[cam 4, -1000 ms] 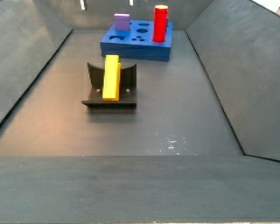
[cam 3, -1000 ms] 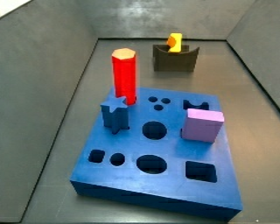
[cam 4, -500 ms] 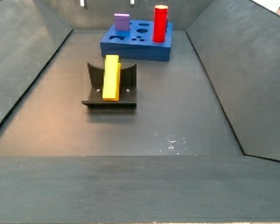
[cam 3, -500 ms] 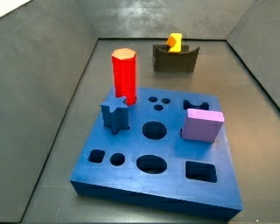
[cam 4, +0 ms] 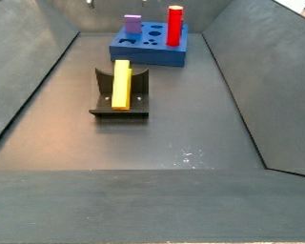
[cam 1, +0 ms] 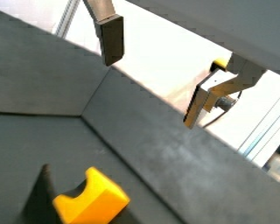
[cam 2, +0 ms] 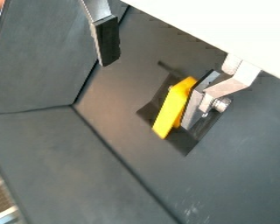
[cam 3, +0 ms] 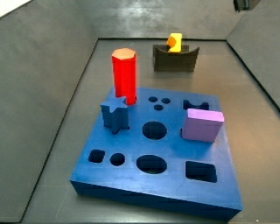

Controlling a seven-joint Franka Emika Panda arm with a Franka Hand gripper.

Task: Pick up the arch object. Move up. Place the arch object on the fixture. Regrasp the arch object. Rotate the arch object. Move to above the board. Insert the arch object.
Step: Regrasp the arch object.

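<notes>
The arch object (cam 3: 174, 41) is a yellow block with orange faces. It rests in the dip of the dark fixture (cam 3: 175, 60) at the far end of the floor, and in a side view it lies lengthwise on the fixture (cam 4: 121, 84). My gripper (cam 1: 154, 72) is open and empty, high above the floor. In a wrist view the arch object (cam 2: 174, 107) shows well below, next to one finger (cam 2: 199, 109). The blue board (cam 3: 178, 144) lies near the camera.
A tall red hexagonal pillar (cam 3: 125, 74), a lilac cube (cam 3: 203, 124) and a blue star piece (cam 3: 115, 118) stand in the board. Grey sloping walls (cam 3: 49, 105) enclose the floor on all sides.
The gripper has turned, but its height is about the same. The arch object has not moved.
</notes>
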